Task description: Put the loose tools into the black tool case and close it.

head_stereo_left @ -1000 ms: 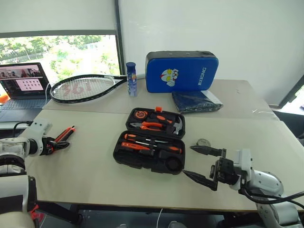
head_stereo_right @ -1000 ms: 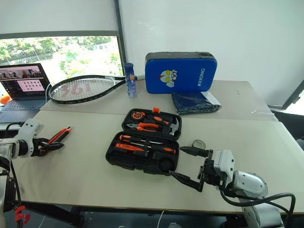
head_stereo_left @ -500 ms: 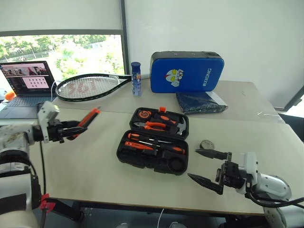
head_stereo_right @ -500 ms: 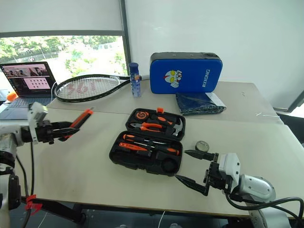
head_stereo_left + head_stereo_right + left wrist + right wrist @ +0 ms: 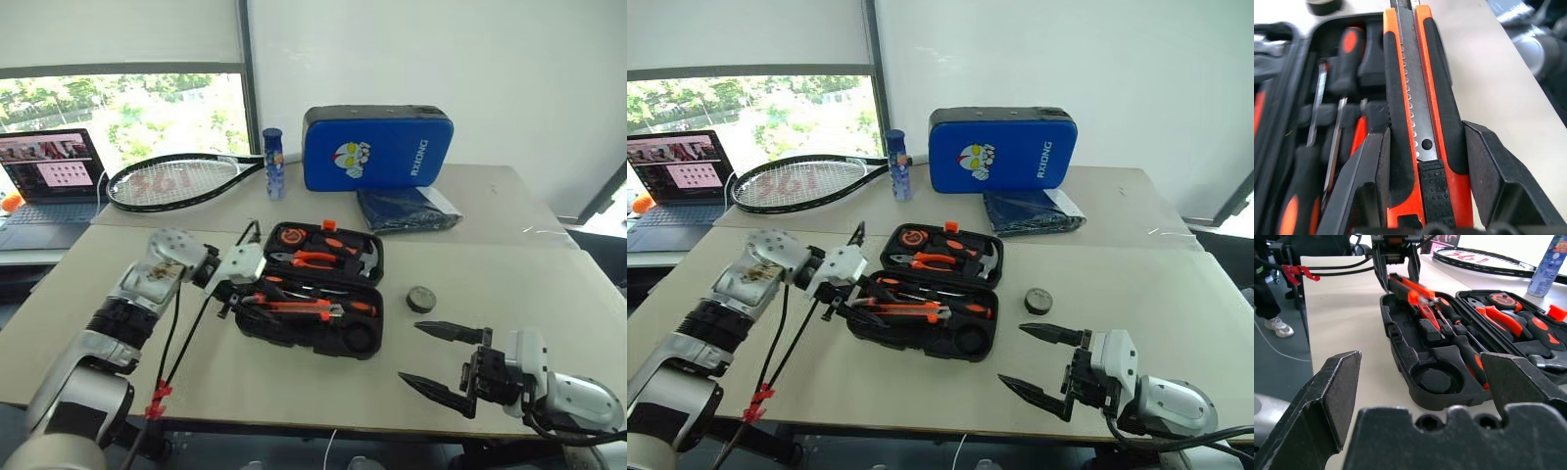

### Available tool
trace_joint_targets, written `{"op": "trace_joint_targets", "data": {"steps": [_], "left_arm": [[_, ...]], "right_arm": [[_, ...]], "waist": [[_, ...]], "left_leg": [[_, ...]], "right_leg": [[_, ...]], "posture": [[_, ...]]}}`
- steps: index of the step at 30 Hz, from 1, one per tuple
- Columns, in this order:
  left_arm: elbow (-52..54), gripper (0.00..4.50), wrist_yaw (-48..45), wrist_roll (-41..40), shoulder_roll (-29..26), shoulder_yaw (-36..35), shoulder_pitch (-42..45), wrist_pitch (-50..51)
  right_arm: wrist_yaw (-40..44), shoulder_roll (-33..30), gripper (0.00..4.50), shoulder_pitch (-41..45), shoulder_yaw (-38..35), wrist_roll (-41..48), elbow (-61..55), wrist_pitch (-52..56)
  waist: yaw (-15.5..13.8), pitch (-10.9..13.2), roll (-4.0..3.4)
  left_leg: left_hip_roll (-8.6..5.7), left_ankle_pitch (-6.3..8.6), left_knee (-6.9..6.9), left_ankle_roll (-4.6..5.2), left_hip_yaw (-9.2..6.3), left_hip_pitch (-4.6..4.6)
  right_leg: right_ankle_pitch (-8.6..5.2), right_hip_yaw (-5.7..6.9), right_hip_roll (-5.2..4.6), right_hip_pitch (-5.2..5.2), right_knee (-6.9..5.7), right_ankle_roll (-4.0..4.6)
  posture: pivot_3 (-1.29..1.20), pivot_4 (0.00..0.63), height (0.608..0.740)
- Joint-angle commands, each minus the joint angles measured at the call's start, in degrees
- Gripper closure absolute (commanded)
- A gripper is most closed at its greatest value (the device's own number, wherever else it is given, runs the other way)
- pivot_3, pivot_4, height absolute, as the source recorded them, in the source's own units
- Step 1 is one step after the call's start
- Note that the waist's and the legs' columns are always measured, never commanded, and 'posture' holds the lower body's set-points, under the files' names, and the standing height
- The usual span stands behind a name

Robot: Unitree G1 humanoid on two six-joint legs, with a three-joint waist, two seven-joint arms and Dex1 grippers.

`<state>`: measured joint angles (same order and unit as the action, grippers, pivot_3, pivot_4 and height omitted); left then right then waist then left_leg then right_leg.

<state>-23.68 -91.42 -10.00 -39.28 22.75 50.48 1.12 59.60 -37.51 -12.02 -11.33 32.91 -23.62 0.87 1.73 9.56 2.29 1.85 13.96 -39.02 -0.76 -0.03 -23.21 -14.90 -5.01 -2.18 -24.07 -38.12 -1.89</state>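
one tool, the tape roll point(image 5: 421, 299), sits beside the open case point(image 5: 310, 294); left hand point(image 5: 1422, 171) grips the knife point(image 5: 1418, 107) over it, right hand point(image 5: 446, 358) hangs empty, wide apart

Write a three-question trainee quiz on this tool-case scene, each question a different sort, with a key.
1. True or false: the black tool case lies open on the table.
2. Which tool does the left gripper hold? A) pliers B) utility knife C) hammer
3. Fill in: the small black tape roll sits on the table beside the case, on the robot's ____ side.

Key:
1. True.
2. B; its fingers clamp the orange-black handle over the case's front half.
3. Right; it lies loose, beyond the open right gripper.
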Motion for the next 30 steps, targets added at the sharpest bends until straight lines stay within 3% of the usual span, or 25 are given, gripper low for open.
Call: {"op": "trace_joint_targets", "data": {"steps": [1, 13, 24, 30], "left_arm": [[-2.5, 2.78, 0.8, 4.7, 0.5, 0.6, 1.7, -3.2], [-6.3, 2.78, -0.6, 7.7, 1.1, 0.2, 1.6, -6.1], [-8.7, 2.78, 2.8, 13.1, 6.2, 1.8, 3.5, -5.9], [-8.2, 2.78, 1.0, 14.4, 5.2, 1.8, 3.0, -6.2]], "right_arm": [[-1.4, 0.4, 0.00, -0.8, -1.3, 0.7, -3.4, -0.2], [-2.8, 0.9, 0.00, -2.3, -1.1, 0.3, -4.3, -0.5], [-2.8, 0.7, 0.00, -1.3, -0.5, 0.5, -4.3, 0.2], [-3.0, 0.6, 0.00, -0.9, -0.7, 0.7, -4.5, 0.7]], "waist": [[0.0, 0.0, 0.00], [-0.5, 0.0, 0.00], [-0.9, 0.0, -0.01], [-0.9, 0.0, -0.02]], "left_leg": [[-0.01, 0.00, -0.01, 0.00, 0.01, 0.00], [-0.01, 0.00, -0.03, 0.00, 0.02, -0.02], [-0.03, 0.00, -0.07, 0.00, 0.02, 0.00], [-0.03, 0.00, -0.09, 0.01, 0.01, 0.07]], "right_leg": [[0.00, -0.01, -0.01, 0.02, 0.00, -0.01], [0.00, -0.01, -0.01, 0.01, 0.03, -0.02], [0.01, -0.01, -0.01, 0.07, 0.03, -0.04], [0.02, -0.02, -0.02, 0.15, 0.02, -0.05]], "posture": [[0.00, 0.150, 0.740], [0.00, 0.150, 0.740], [0.00, 0.150, 0.740], [0.00, 0.150, 0.740]]}}
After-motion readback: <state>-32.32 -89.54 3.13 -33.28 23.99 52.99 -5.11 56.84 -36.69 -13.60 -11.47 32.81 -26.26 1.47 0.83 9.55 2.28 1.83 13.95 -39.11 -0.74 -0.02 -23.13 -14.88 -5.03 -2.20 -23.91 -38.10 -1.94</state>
